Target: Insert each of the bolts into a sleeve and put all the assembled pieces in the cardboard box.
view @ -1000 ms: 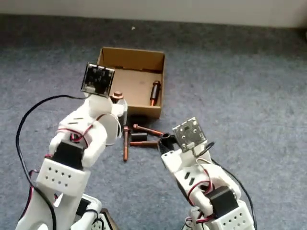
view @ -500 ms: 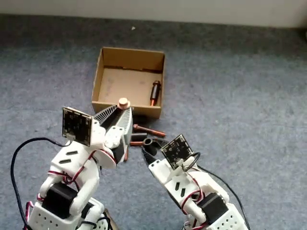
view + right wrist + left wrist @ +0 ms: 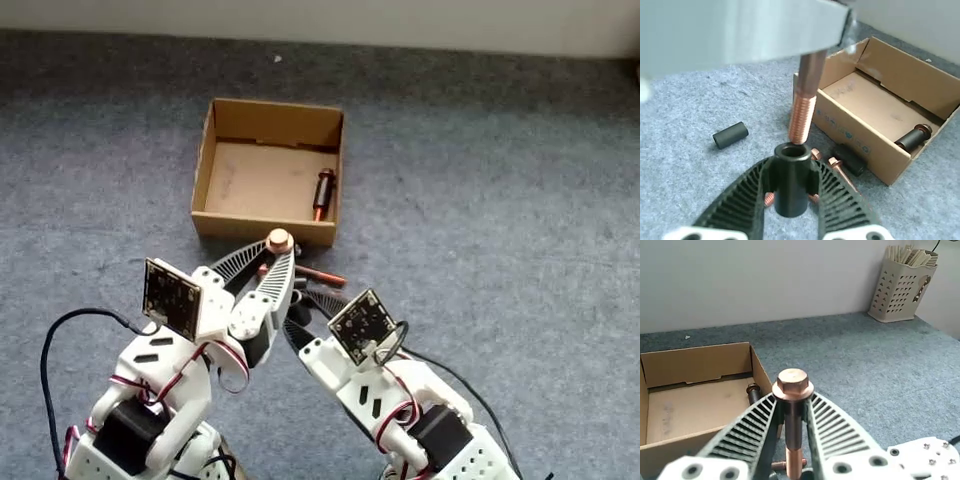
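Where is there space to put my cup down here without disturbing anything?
The carpet right of the cardboard box is bare, as is that on its left. Inside, the box's left half is free. Crowded: between the box front and the left hand and right hand, where loose bolts lie.

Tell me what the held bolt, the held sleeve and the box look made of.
Bolt: probably metal with a coppery, slightly glossy finish; cut threads show. Sleeve: matte black, plastic or rubber, unclear which. Cardboard box: plain brown cardboard, folded walls.
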`<action>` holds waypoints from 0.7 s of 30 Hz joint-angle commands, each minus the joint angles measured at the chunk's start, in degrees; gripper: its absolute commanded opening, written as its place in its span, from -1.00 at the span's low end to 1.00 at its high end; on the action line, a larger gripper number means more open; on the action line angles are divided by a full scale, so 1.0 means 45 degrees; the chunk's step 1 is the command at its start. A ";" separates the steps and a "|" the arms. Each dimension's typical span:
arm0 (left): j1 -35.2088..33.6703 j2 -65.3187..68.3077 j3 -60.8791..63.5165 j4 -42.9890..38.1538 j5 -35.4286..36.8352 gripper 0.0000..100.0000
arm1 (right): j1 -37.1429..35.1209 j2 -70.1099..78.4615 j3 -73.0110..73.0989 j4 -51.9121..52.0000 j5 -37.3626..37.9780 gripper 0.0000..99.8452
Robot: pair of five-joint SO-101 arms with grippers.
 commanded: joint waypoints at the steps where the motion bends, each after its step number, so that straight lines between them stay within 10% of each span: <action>1: 0.0127 -0.0596 0.0049 -0.0391 -0.0020 -0.99 | -0.0107 -0.0147 -0.0068 -0.0557 0.0039 -0.98; 21: 0.1377 -0.0811 0.0068 -0.0313 -0.0957 -0.99 | 0.0049 -0.0147 -0.0107 -0.1631 0.0039 -0.99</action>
